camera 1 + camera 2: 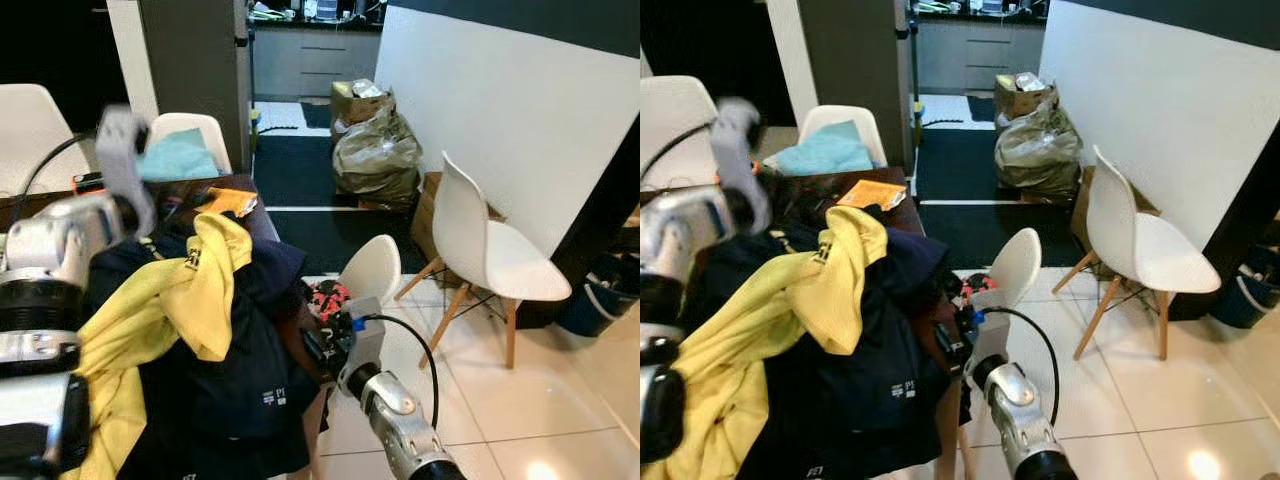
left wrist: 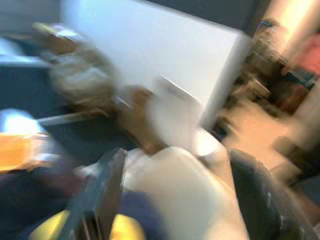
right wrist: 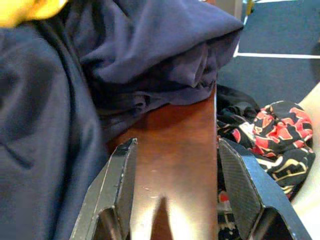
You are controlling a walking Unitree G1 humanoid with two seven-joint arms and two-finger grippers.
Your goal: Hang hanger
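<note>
1. White floor tiles point(image 1: 520, 400) and a white wall point(image 1: 480, 90) bound a dining corner. A dark wooden table point(image 3: 175, 130) is heaped with clothes.
2. Uppermost on the heap is a yellow garment point(image 1: 190, 290), draped over a navy garment point(image 1: 250, 350) that hangs down the table's near side.
3. The hanger cannot be picked out among the heaped clothes, so neither its place, its long axis nor its direction can be told.
4. Small white print point(image 1: 275, 397) sits low on the navy garment, and a dark mark point(image 1: 190, 258) is on the yellow one. Both are too small to read.
5. The right gripper point(image 3: 175, 145) is low at the table's edge, fingers spread wide over the bare wood, just short of the navy folds. Nothing is between them.
6. Just beside that gripper, a red-and-black patterned cloth point(image 3: 280, 135) lies on a white chair point(image 1: 375, 268).
7. The left gripper point(image 2: 177, 155) is raised above the heap. Its wrist view is blurred, but the two fingers stand well apart with nothing held.
8. Beyond the table are a teal cloth point(image 1: 178, 155) on a chair back and an orange item point(image 1: 232, 202) on the tabletop.
9. Another white chair point(image 1: 490, 250) stands by the wall, and stuffed bags point(image 1: 375, 145) lie farther back.
</note>
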